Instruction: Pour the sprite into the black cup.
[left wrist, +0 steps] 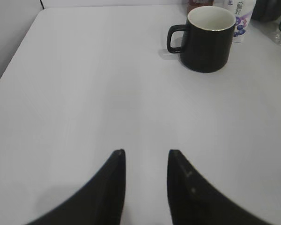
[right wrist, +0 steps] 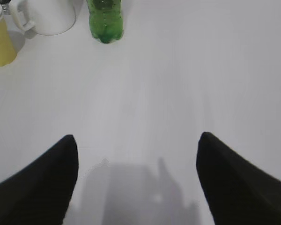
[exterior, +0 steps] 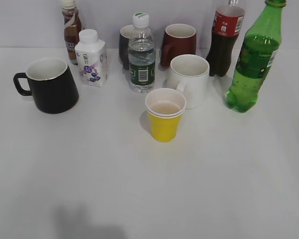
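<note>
The sprite (exterior: 253, 64), a tall translucent green bottle with a green label, stands at the right of the table; its base shows at the top of the right wrist view (right wrist: 104, 19). The black cup (exterior: 52, 84), a wide black mug with white inside and its handle to the left, stands at the left; it also shows at the top of the left wrist view (left wrist: 207, 38). My left gripper (left wrist: 146, 152) is open and empty over bare table, well short of the cup. My right gripper (right wrist: 136, 136) is wide open and empty, well short of the sprite. Neither gripper shows in the exterior view.
A yellow paper cup (exterior: 165, 115) stands in the middle with a white mug (exterior: 189, 80) behind it. At the back stand a clear water bottle (exterior: 141, 55), a small white milk bottle (exterior: 91, 59), a brown drink bottle (exterior: 72, 30), a narrow dark mug (exterior: 124, 46), a dark red mug (exterior: 179, 44) and a cola bottle (exterior: 225, 40).
</note>
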Available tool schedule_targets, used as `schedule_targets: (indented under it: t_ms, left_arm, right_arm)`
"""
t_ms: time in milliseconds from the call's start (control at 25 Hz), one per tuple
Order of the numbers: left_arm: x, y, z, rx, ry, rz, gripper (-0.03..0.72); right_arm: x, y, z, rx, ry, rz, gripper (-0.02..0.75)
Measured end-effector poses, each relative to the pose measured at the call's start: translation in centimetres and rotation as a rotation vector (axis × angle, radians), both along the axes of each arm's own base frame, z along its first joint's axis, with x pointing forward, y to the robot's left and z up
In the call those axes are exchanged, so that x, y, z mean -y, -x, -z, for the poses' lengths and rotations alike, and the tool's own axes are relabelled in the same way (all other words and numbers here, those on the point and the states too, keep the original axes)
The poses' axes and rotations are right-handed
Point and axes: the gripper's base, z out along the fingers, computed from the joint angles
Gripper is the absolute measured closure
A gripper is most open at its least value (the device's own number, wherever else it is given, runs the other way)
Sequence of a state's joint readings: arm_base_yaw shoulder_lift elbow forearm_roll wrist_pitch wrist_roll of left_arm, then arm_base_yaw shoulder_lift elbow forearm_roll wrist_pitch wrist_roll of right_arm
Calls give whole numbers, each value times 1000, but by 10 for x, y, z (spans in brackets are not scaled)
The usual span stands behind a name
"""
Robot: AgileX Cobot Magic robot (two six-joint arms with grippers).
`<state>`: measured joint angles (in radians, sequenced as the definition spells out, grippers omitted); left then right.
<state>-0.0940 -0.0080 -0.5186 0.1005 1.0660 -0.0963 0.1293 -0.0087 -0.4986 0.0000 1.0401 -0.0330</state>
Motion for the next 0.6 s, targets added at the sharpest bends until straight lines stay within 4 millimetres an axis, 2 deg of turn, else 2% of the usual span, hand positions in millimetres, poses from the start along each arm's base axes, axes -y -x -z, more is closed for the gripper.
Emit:
schedule_targets:
  t_ms: [600]
  left_arm:
    - [0,0,0,0,0,0,449]
  right_arm:
    - [0,0,0,0,0,0,150]
